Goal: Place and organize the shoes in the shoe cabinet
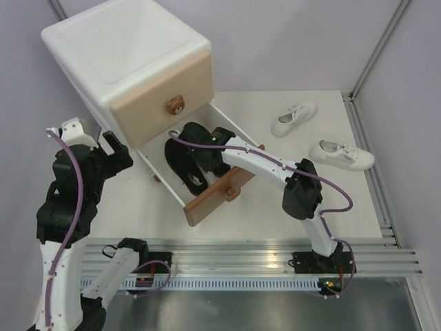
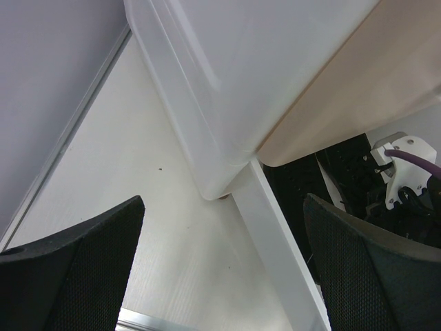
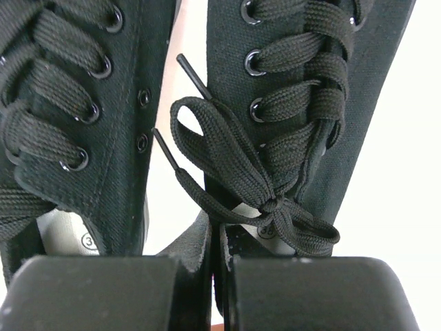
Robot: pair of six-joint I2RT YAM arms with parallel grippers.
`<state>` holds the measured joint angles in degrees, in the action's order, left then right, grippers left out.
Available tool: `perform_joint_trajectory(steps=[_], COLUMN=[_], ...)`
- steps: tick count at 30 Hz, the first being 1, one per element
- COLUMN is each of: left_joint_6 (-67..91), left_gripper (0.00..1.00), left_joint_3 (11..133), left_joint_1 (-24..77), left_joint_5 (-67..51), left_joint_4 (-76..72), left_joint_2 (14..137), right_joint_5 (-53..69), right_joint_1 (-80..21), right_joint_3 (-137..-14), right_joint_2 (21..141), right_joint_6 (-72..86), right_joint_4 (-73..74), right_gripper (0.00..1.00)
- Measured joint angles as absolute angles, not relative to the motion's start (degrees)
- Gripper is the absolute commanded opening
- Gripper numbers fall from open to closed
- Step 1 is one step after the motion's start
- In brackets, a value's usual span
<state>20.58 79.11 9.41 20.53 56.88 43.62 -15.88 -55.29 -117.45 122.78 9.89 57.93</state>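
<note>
The shoe cabinet (image 1: 131,58) stands at the back left, its beige upper drawer closed. Its brown-fronted lower drawer (image 1: 215,198) is pulled out, with two black shoes (image 1: 185,164) lying side by side in it. My right gripper (image 1: 201,146) reaches into the drawer. In the right wrist view the gripper (image 3: 219,293) is shut on the inner side wall of the right black shoe (image 3: 303,89), next to the other black shoe (image 3: 69,117). Two white shoes (image 1: 295,117) (image 1: 341,154) lie on the table to the right. My left gripper (image 2: 224,269) hangs open beside the cabinet's corner (image 2: 220,138), holding nothing.
The drawer's white side wall (image 2: 275,241) runs between my left fingers (image 2: 69,269). A metal rail (image 1: 372,165) borders the table's right edge. My right arm (image 1: 275,169) spans the right end of the drawer's brown front, clear of its bear knob (image 1: 232,193).
</note>
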Motion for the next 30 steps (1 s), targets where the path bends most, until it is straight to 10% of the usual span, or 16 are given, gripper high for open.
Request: perform_joint_trajectory(steps=[30], left_joint_6=[20.6], left_gripper=[1.0], left_joint_3=[78.3], left_joint_1=[9.4], left_joint_5=[20.5], left_joint_4=[56.8], left_joint_2=[44.1], right_joint_5=[-13.6], right_joint_1=[-55.6], right_joint_3=[-118.1], right_joint_2=[124.4], right_joint_6=[9.4], right_joint_4=[58.8], right_gripper=[0.11])
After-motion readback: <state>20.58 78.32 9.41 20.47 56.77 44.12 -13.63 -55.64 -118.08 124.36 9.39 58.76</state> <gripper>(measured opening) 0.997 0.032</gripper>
